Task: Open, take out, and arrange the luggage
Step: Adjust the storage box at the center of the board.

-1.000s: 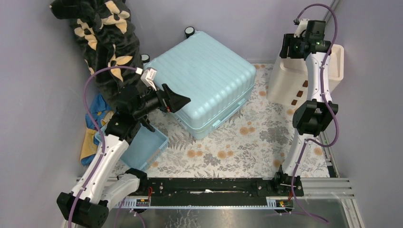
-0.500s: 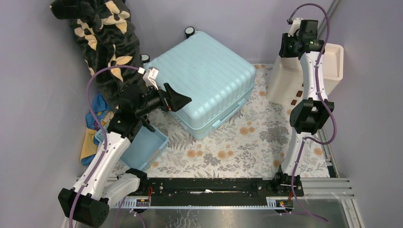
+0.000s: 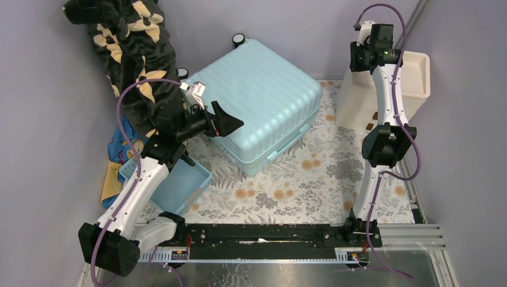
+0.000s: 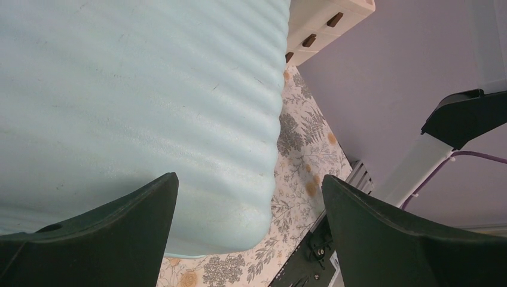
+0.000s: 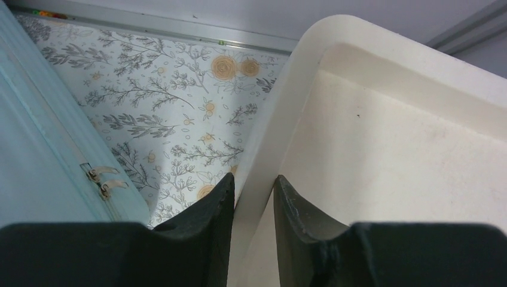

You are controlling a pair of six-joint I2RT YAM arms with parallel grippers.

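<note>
The closed pale-blue suitcase (image 3: 260,95) lies flat on the floral-clothed table (image 3: 311,173). The left pincer (image 4: 249,179) is spread wide at its near-left edge, contact unclear, while the right pincer (image 5: 254,179) clamps narrowly on the rim of the cream drawer unit (image 5: 388,137).

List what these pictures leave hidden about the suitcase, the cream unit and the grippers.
- Luggage contents: shell closed in every view.
- Its zipper beyond the two pulls: right wrist view, cut off by the left edge.
- Whether the right gripper actually clamps the cream unit's rim it straddles: right wrist view, gap too fine to judge.
- Blue basket inside: top view, left arm covers part.
</note>
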